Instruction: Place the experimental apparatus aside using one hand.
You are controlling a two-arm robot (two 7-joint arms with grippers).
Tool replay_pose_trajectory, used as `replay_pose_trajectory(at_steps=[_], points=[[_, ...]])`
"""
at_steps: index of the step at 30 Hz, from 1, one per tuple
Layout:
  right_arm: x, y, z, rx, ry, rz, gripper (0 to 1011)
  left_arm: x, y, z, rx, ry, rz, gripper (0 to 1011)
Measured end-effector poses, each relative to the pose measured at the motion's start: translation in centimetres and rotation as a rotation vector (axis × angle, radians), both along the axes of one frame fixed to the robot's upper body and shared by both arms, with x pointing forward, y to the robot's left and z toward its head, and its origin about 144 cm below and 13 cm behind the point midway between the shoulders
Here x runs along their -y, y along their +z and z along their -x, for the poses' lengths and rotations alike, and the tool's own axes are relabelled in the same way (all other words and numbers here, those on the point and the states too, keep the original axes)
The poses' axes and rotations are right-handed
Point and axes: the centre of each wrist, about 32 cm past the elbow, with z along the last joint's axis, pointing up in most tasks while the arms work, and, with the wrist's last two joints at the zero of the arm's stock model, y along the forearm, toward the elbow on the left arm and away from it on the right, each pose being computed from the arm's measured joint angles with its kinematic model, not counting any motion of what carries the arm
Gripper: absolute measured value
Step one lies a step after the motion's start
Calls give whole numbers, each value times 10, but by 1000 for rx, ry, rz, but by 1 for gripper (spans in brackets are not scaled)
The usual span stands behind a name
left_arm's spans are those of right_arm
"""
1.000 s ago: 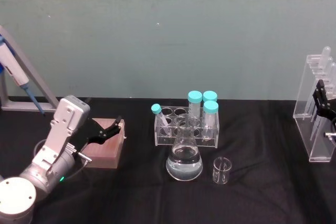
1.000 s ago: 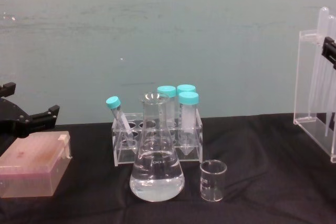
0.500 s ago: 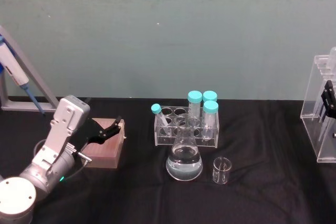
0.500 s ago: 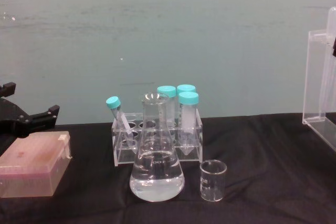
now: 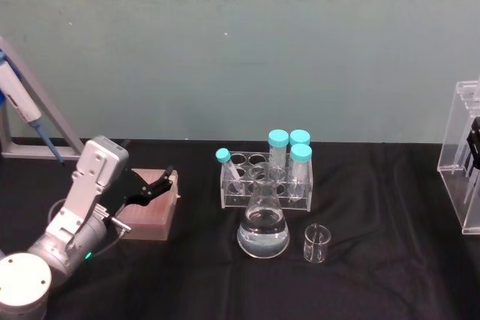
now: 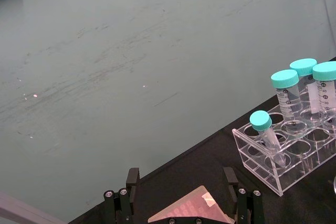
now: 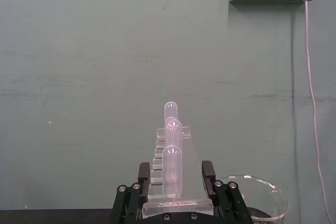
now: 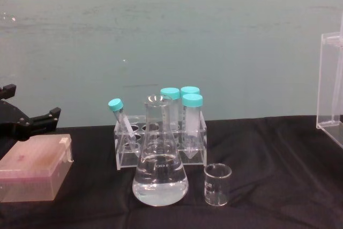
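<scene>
The tall acrylic stand (image 5: pixel 463 157) with plastic pipettes (image 7: pixel 172 174) is at the far right edge of the head view, with my right gripper (image 7: pixel 176 183) shut on it, one black finger on each side. The stand (image 8: pixel 329 90) also shows at the chest view's right edge. The conical flask (image 5: pixel 263 219) (image 8: pixel 159 160) with clear liquid stands mid-table, and the small glass beaker (image 5: pixel 316 243) (image 8: pixel 217 185) is just right of it. My left gripper (image 5: pixel 154 185) (image 8: pixel 29 104) hangs open over a pink box, far left.
A clear rack (image 5: pixel 266 177) (image 8: pixel 161 144) (image 6: pixel 286 148) of teal-capped tubes stands behind the flask. The pink box (image 5: pixel 148 212) (image 8: pixel 33 172) lies at the left. A pipettor on a grey stand (image 5: pixel 26 106) is at the back left. A clear glass rim (image 7: pixel 257 203) shows beside the right gripper.
My right gripper has carried the acrylic stand further right, to the edge of the head and chest views. The left arm, flask, beaker and rack have not moved.
</scene>
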Motion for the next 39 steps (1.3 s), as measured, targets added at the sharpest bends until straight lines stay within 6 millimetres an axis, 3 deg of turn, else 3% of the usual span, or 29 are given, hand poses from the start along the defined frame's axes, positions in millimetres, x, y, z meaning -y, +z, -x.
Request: replay_pose_trajectory(at_steps=[39], points=[[12, -5, -8, 3, -1, 1, 599, 0, 0, 0, 0, 0, 0, 1000]])
